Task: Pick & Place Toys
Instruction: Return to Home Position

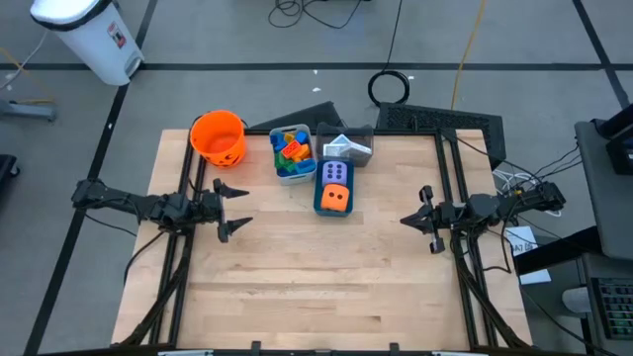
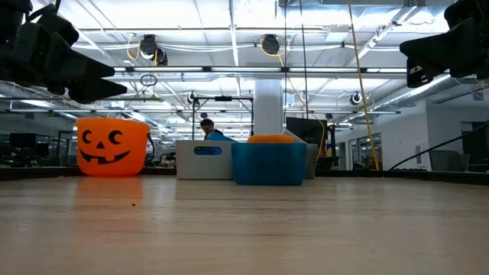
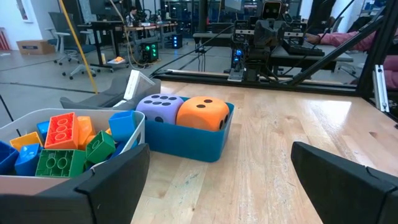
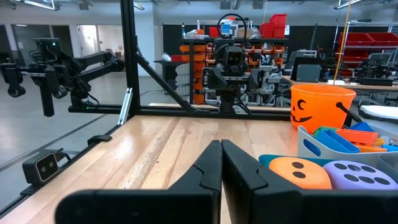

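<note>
An orange dotted die (image 1: 336, 199) and a purple die (image 1: 334, 174) sit in a blue bin (image 1: 320, 188); both also show in the left wrist view (image 3: 200, 112) (image 3: 159, 108). Multicoloured blocks (image 1: 291, 151) fill a grey bin (image 3: 134, 130). Flat cards (image 1: 343, 148) lie in another grey bin (image 1: 361, 154). My left gripper (image 1: 235, 207) is open and empty, left of the bins. My right gripper (image 1: 419, 218) is shut and empty, right of them.
An orange pumpkin-face bucket (image 1: 218, 137) stands at the table's far left, beside the bins. The near half of the wooden table (image 1: 326, 287) is bare wood. A person (image 2: 208, 130) shows in the room behind the table.
</note>
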Controlling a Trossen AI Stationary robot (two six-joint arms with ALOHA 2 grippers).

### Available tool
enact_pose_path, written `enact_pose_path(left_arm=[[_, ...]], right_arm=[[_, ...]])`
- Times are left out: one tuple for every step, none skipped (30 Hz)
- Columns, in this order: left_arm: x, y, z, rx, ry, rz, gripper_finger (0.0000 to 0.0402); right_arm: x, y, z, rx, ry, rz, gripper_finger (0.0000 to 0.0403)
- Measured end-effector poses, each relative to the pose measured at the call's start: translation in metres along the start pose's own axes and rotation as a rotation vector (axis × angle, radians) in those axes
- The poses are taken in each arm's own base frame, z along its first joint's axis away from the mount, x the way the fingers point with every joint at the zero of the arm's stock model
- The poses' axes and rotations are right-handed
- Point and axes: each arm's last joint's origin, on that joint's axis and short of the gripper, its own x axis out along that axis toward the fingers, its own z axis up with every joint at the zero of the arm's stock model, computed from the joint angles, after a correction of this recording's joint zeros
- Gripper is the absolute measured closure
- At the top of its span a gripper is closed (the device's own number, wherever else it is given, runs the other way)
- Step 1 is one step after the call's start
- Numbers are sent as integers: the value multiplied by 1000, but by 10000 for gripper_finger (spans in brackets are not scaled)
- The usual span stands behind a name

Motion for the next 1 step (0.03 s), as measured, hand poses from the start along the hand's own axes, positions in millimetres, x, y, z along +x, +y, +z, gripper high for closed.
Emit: enact_pose_path(left_arm=[[0, 0, 0, 1, 0, 0, 5]], right_arm=[[0, 0, 0, 0, 0, 0, 403]])
